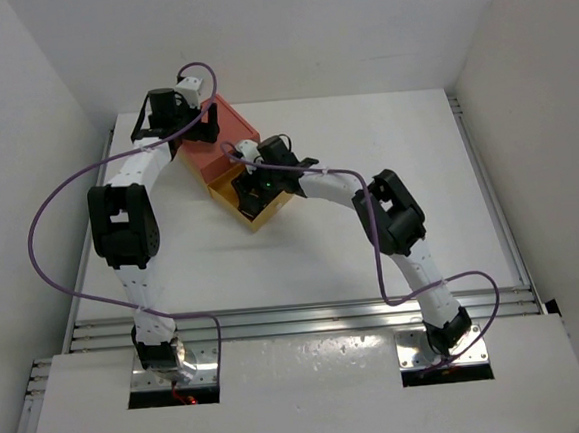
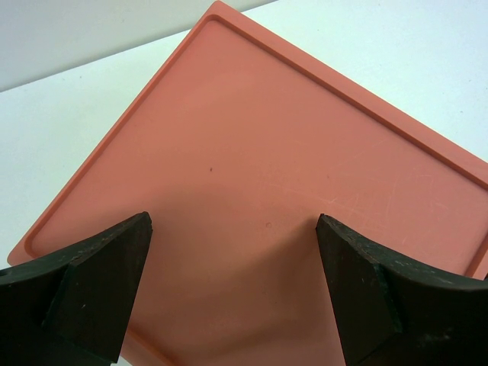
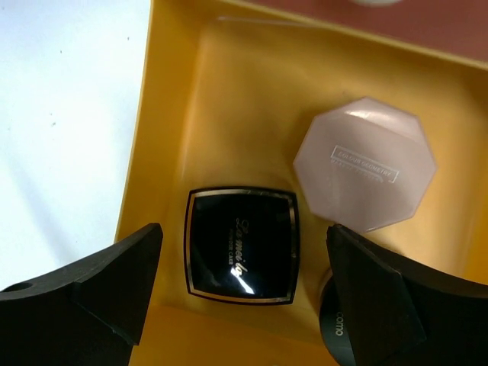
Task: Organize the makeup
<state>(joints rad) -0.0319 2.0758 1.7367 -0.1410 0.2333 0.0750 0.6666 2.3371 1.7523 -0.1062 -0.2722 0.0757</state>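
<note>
The yellow drawer stands pulled out of the orange box. In the right wrist view the drawer holds a small black squarish compact, a peach-pink compact and a black round disc half hidden behind my right finger. My right gripper is open and empty, hovering straight over the black compact; it also shows in the top view. My left gripper is open and empty just above the orange box's flat top, at the back left. The white tubes are out of view.
The box sits at the back middle-left of the white table. White walls close in the table on the left, right and back. A metal rail runs along the near edge. Purple cables loop beside both arms.
</note>
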